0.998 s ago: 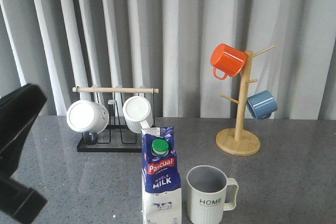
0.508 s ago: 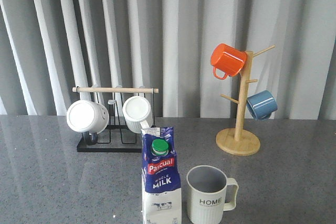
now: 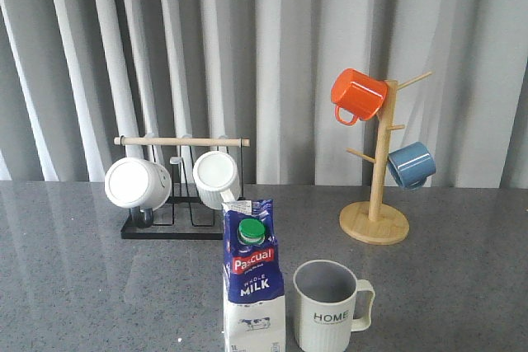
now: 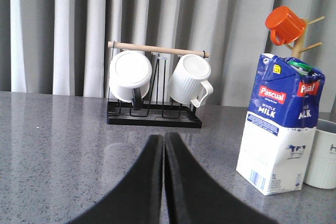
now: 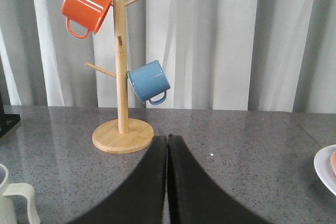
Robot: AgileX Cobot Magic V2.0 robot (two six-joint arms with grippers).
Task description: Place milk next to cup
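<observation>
The milk carton [image 3: 254,279] is standing upright on the counter [image 3: 99,286] just beside the HOME cup [image 3: 332,307], so both hands, left hand [image 4: 163,145] moving and right hand [image 5: 167,145] idling, are shut and empty, needing only to stay clear.

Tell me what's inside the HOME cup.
The front view looks into the HOME cup from above: only its grey inner wall shows, no contents. The near rim covers the bottom, so a little liquid there cannot be excluded.

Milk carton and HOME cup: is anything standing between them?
No. In the front view the milk and the cup stand side by side with only a narrow strip of bare table between them.
</observation>
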